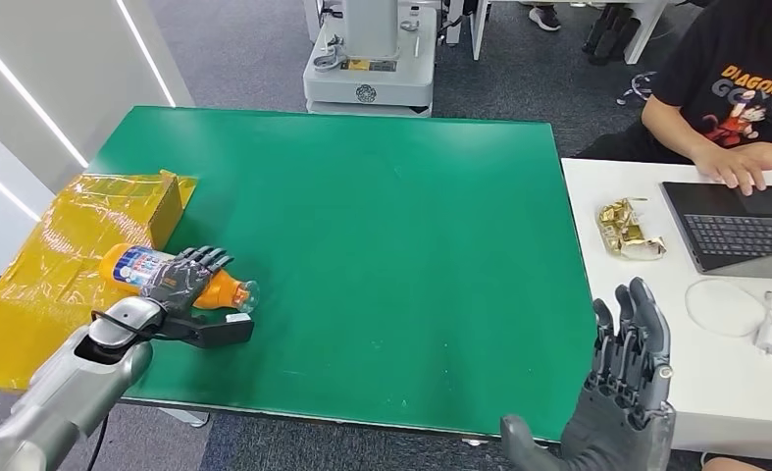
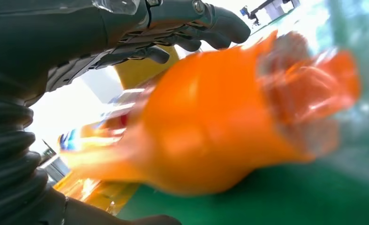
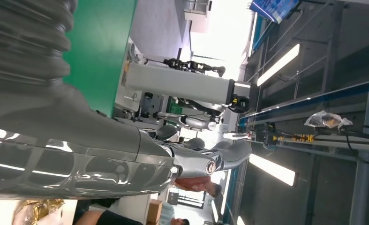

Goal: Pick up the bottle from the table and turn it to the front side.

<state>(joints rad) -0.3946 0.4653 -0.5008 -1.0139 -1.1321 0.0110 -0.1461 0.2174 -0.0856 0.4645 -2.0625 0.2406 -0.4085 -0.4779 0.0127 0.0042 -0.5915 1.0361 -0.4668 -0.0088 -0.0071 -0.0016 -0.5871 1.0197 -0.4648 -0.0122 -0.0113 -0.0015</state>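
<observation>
An orange bottle (image 1: 127, 265) with a blue and white label lies on its side at the left edge of the green table (image 1: 382, 216), its neck pointing right. My left hand (image 1: 180, 280) lies over the bottle's middle, fingers stretched across the top and thumb on the near side. The hand has not closed round it. In the left wrist view the bottle (image 2: 210, 131) is blurred and sits just under the dark fingers (image 2: 187, 23). My right hand (image 1: 627, 383) stands upright off the table's front right corner, fingers apart, holding nothing.
A yellow plastic-wrapped box (image 1: 77, 235) lies just left of the bottle. On the white desk (image 1: 597, 186) to the right are a gold wrapper (image 1: 632, 231), a laptop (image 1: 735, 226) with a person typing, and a white cable (image 1: 740, 309). A grey machine base (image 1: 367, 59) stands behind the table.
</observation>
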